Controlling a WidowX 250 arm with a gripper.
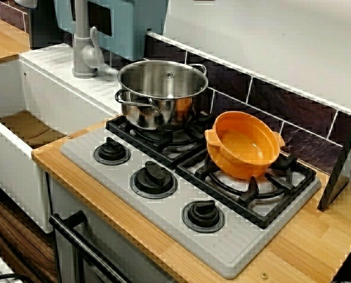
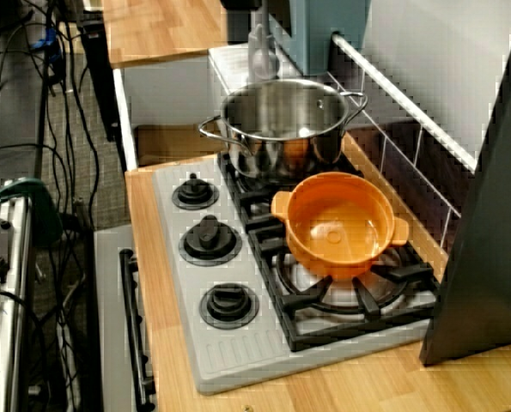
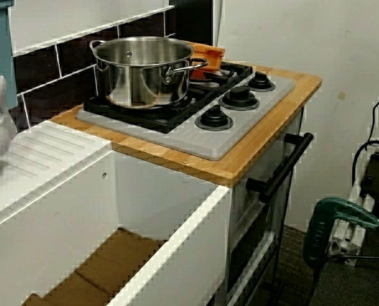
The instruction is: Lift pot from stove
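Note:
The orange pot [image 1: 244,144] sits on the right burner grate of the grey stove [image 1: 234,250], leaning slightly toward the front. Seen from the other side, the pot [image 2: 339,225] is empty and rests on the near burner of the stove [image 2: 229,354]. From the sink side only a sliver of the pot [image 3: 209,56] shows behind the steel pot on the stove [image 3: 195,141]. No gripper or arm appears in any view.
A larger steel pot [image 1: 161,94] stands on the left burner, almost touching the orange one. Three black knobs [image 1: 154,177] line the stove's front. A dark slab [image 1: 340,159] leans at the counter's right end. A white sink basin [image 1: 10,147] and grey faucet [image 1: 84,47] lie to the left.

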